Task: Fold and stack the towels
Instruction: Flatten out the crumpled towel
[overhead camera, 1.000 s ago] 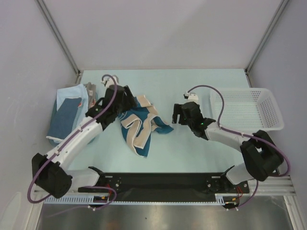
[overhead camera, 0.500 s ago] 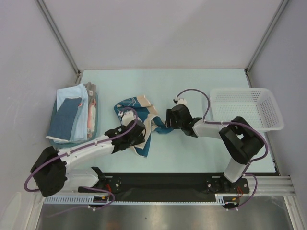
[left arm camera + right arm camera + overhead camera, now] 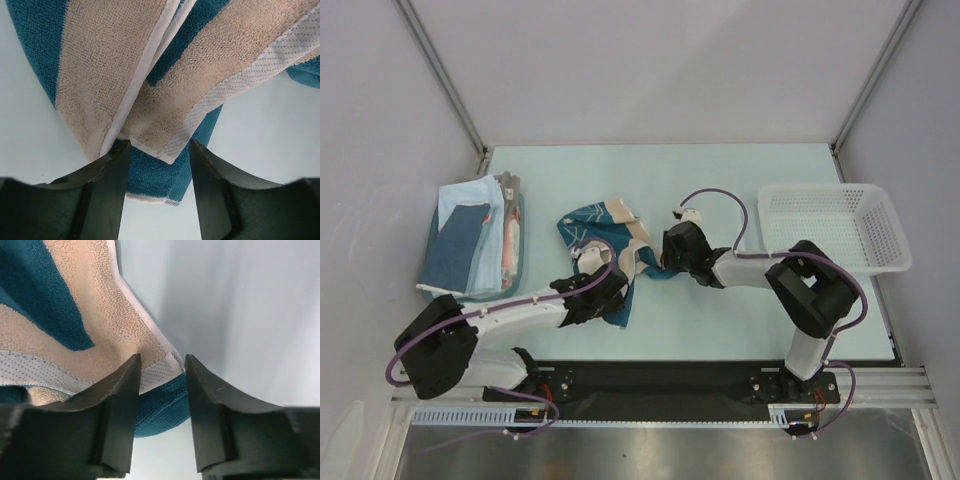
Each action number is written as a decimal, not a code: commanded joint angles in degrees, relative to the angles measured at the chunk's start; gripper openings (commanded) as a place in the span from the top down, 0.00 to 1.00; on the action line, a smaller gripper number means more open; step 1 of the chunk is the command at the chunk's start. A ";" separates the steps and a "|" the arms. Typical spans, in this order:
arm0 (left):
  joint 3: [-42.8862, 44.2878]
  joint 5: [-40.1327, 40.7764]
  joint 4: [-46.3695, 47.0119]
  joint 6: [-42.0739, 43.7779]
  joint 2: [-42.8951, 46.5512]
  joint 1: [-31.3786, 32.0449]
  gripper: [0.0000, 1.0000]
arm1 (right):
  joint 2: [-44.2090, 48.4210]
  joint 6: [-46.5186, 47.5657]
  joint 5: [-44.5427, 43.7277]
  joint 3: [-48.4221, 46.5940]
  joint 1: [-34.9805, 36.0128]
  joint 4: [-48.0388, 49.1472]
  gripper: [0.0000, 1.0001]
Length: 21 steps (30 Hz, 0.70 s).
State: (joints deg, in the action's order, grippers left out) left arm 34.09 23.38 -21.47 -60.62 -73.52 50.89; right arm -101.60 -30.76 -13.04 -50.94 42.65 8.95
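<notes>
Arms crept closer; left tool (image 3: 157,150) and right tool (image 3: 161,365) gape round corners of teal towel (image 3: 595,222); folded stack (image 3: 460,245), basket (image 3: 830,230) sit aside.

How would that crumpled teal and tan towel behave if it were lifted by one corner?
Probably floppy: the towel lies in loose folds, so it would likely hang limp and drape. Its fuzzy terry pile suggests it would grip rather than slip between fingers. It looks thin, so it is probably light.

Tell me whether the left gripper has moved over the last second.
Yes. The left gripper came toward the near edge of the table, away from the towel stack, onto the teal towel.
</notes>
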 commanded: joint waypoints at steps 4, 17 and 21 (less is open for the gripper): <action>-0.07 0.88 3.11 -1.34 -2.51 0.52 0.56 | -0.18 -0.70 -2.34 -1.36 0.32 -0.07 0.65; 1.69 2.64 0.47 1.64 0.56 0.43 1.00 | 8.95 -0.44 -3.57 1.54 -3.53 -4.46 0.98; 3.43 1.76 -0.14 3.57 3.81 0.52 1.00 | 14.31 0.09 -3.22 2.60 -6.09 -6.92 1.00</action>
State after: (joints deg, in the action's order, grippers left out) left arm 34.30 23.88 -21.23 -59.27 -73.21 51.00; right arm -92.58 -31.29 -15.16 -48.99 38.30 3.95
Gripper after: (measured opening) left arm 0.014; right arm 0.076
